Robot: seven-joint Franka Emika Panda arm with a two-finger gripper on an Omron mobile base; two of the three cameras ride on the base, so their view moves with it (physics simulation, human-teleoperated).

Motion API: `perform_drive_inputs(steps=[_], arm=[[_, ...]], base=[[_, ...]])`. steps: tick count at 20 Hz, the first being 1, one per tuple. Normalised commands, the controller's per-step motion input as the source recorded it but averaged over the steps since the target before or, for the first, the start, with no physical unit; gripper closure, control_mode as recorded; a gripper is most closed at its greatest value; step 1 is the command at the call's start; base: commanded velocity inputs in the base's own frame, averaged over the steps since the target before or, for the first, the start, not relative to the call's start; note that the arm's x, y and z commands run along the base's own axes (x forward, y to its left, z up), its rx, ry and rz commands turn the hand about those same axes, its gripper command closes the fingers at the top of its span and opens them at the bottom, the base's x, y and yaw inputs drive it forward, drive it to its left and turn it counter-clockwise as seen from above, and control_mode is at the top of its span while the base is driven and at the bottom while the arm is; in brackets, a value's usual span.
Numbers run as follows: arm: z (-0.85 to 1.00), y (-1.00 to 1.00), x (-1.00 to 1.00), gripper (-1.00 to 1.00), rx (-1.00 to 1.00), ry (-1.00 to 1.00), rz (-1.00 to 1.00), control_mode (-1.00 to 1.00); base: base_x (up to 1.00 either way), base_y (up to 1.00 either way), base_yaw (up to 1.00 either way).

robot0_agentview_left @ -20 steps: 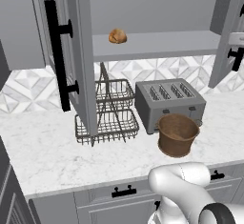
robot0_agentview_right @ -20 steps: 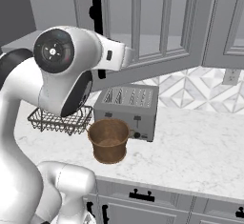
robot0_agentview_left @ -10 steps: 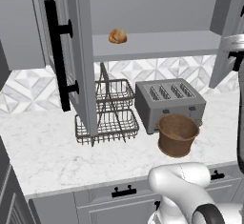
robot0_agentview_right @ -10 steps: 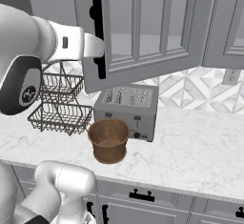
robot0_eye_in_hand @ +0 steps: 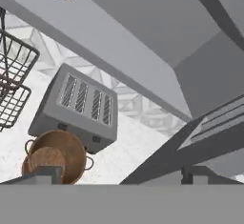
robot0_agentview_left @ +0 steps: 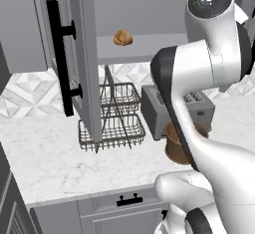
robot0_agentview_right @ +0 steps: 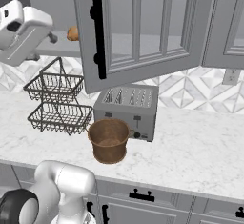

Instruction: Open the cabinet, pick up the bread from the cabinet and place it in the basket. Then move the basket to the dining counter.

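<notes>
The white arm is seen rising from its base at the front edge of the table, with a dark-jointed elbow folded high and the upper link bent back overhead in the left base view. In the right base view the wrist and hand are held aloft above the left part of the table, tilted. The claw (robot0_eye_in_hand: 116, 174) is spread wide, its two dark fingertips (robot0_eye_in_hand: 45, 173) standing well apart at the bottom of the hand view, with nothing held between them.
</notes>
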Motion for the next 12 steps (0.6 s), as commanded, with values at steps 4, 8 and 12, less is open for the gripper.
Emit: perform_drive_inputs(steps=[4,8,12], arm=[[-0.63,0.08,0.98,-1.0,-0.64,0.4,-0.12,-1.0],[-0.41,-0.44,1.0,-1.0,-0.48,0.45,-0.17,-1.0],[-0.1,-0.74,0.71,-1.0,-0.33,0.43,-0.3,-1.0]], base=[[0.0,0.0,0.0],[0.0,0.0,0.0],[0.0,0.0,0.0]])
